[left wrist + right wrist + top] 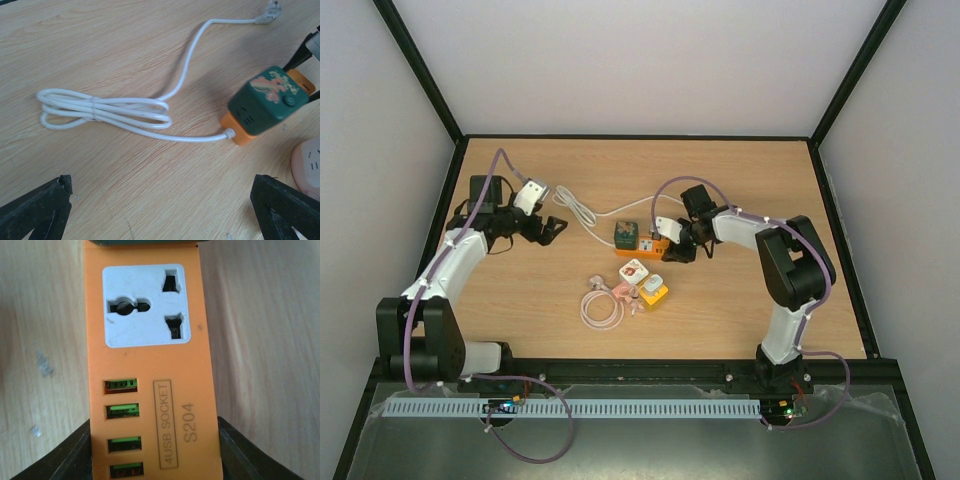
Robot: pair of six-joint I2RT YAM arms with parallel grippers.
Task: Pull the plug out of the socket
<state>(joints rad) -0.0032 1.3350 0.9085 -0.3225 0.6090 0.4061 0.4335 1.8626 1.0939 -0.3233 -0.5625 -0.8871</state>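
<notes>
Clamping orange power strip by its USB end, right gripper is closed; left gripper is held open, apart from green cube plug on strip's far end. Risk: strip dragged if clamp slips.

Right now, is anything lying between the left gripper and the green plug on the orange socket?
Only the coiled white cable, lying flat on the table between the open left gripper and the green plug. Above it the path looks clear. The right gripper grips the orange socket's other end.

Green plug apparently in orange socket
</notes>
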